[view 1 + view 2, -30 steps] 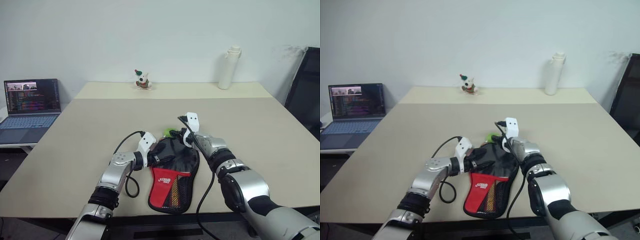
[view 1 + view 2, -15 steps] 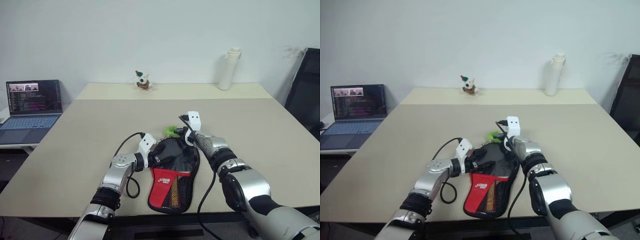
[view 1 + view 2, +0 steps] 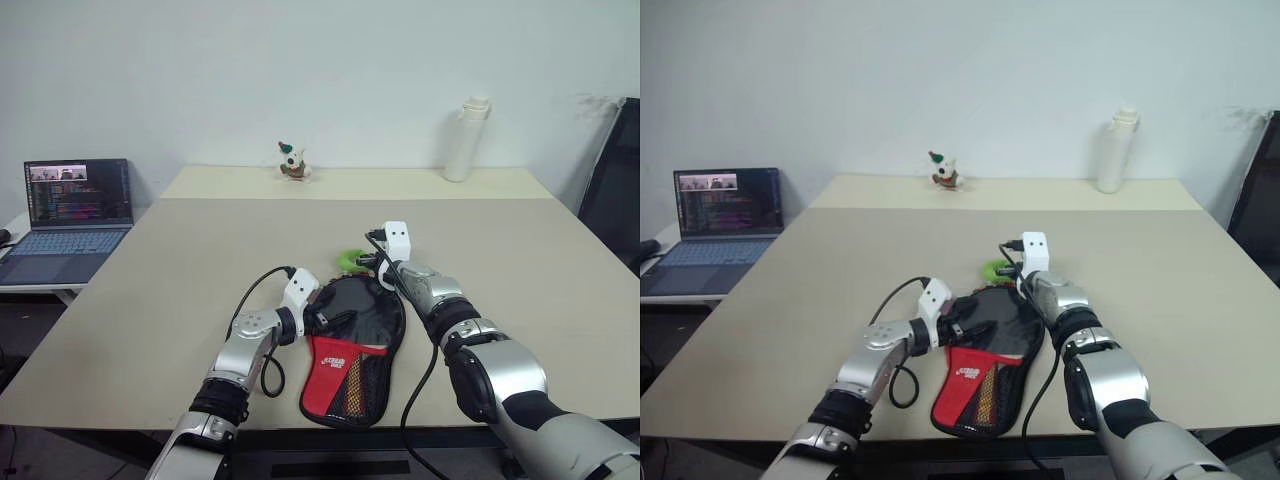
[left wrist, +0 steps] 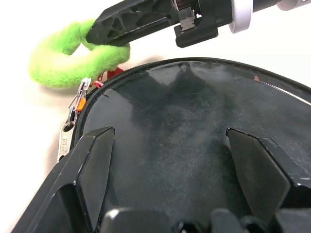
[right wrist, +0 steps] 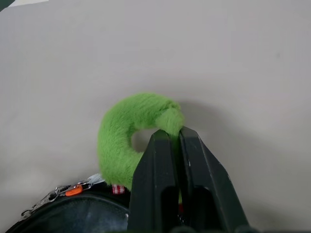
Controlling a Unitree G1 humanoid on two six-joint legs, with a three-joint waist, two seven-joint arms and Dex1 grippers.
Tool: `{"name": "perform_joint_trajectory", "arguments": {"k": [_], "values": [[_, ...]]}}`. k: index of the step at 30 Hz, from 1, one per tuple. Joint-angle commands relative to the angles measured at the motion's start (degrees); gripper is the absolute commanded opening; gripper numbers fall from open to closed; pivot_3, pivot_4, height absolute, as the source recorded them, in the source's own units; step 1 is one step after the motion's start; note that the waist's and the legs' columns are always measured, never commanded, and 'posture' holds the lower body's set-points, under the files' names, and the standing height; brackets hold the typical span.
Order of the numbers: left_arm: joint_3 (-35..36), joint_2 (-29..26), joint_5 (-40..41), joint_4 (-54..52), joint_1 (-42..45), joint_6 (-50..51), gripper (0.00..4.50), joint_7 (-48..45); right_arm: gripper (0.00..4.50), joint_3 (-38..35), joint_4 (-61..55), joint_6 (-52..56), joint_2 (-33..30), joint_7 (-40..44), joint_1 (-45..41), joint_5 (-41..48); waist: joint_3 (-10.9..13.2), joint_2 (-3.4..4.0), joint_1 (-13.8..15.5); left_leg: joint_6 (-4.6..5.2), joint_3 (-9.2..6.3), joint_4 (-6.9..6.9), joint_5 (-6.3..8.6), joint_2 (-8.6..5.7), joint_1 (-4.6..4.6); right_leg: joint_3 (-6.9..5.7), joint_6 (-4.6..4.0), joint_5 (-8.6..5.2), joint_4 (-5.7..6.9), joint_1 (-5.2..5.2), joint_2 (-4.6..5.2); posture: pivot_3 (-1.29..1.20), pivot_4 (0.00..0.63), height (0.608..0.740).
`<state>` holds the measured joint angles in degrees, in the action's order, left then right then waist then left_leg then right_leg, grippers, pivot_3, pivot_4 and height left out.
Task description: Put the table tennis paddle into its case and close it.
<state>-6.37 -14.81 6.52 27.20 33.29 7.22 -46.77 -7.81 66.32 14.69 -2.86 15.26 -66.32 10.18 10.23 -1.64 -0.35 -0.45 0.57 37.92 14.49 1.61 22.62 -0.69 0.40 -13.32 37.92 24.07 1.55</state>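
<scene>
The case (image 3: 355, 330) lies flat near the table's front edge, its round black end away from me and its red-and-black mesh end toward me. A fuzzy green loop (image 5: 124, 133) hangs from the zipper pulls (image 4: 70, 121) at the round end's far rim. My right gripper (image 5: 170, 132) is shut on this loop (image 3: 351, 260). My left gripper (image 4: 167, 131) is open, its fingers (image 4: 97, 155) spread wide over the case's black face (image 4: 184, 111) on the left side. The table tennis paddle is hidden.
A laptop (image 3: 70, 215) stands open on a side table at the left. At the table's far edge are a small toy figure (image 3: 291, 162) and a white bottle (image 3: 465, 140). A black chair (image 3: 612, 180) stands at the right.
My right gripper's fingers have closed on the green loop, which now shows more fully beyond the case's rim. The whole picture has shifted a little. The left gripper has kept still.
</scene>
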Motion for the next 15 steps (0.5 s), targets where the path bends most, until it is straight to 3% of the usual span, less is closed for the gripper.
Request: {"name": "perform_joint_trajectory", "arguments": {"k": [1,15], "values": [[-2.7,0.9,-1.4,1.2,-2.4,2.9,4.03,0.0,0.02,-1.1,-0.8,-3.2,-0.5,-0.7,-2.4,-0.1,0.0,0.00,0.1,0.00,0.00,0.00,0.00,0.00,0.01,0.00,0.00,0.00,-0.01,0.00,0.00,0.00,0.150,0.740],[-3.6,2.0,-3.3,0.8,-3.4,5.6,4.03,1.8,0.02,0.3,6.1,-9.5,1.0,-2.8,-6.8,-4.9,0.0,0.02,0.2,0.00,0.01,-0.01,0.00,-0.02,-0.01,0.00,0.00,0.00,-0.03,-0.02,0.03,0.00,0.150,0.740]]}}
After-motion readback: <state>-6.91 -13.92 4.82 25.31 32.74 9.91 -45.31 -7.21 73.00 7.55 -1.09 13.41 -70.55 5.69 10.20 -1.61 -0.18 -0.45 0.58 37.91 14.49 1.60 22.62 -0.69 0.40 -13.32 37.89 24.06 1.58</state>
